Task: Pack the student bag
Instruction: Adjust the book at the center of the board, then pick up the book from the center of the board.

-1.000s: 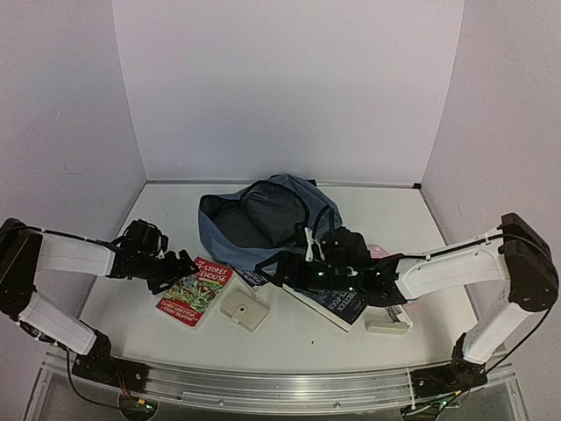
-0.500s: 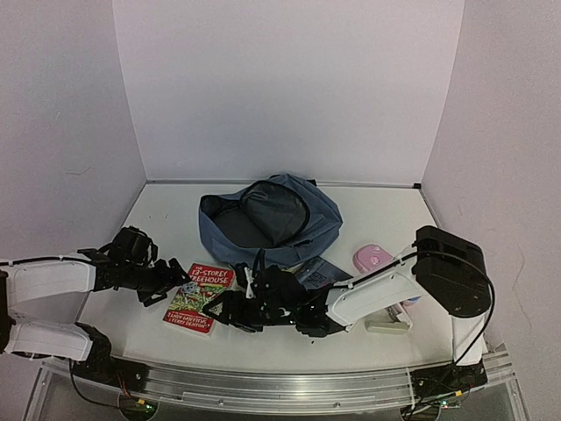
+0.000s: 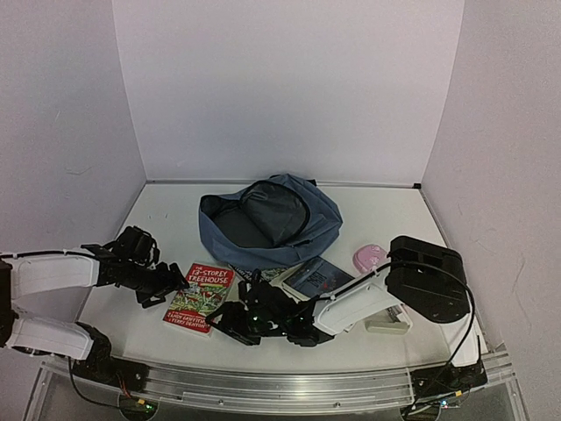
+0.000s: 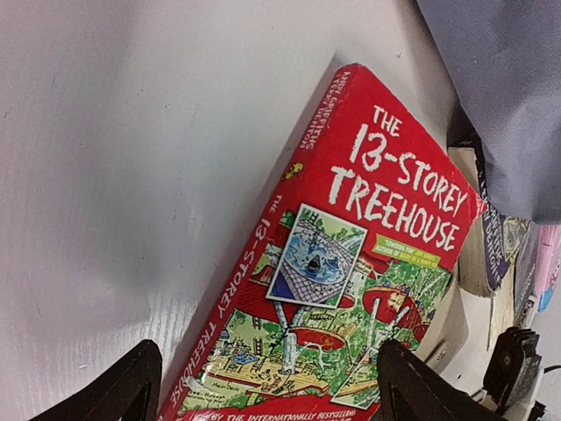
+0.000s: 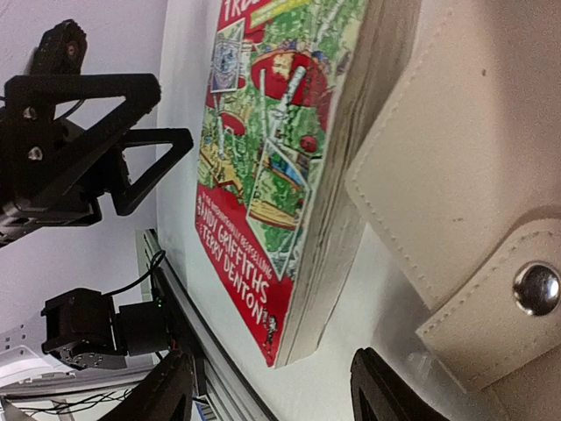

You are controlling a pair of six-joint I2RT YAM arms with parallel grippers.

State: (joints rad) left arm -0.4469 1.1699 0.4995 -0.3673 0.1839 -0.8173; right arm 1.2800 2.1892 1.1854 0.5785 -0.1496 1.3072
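The student bag, slate-blue with black trim, lies open-mouthed at the back middle of the table. In front of it, to the left, lies a red paperback. My left gripper is open, with its fingers either side of the book's near-left end. My right gripper reaches across from the right and is open, with the book's near corner between its fingers. A cream snap wallet lies against the book's page edge; my right arm hides it in the top view.
Dark books lie by the bag's front. A pink object and a small white case sit at the right. The table's metal front rail runs close in front of both grippers.
My right arm has swung from the dark books at centre-right across to the red book's near corner, and its jaws have narrowed. My left gripper has edged onto the book's left end.
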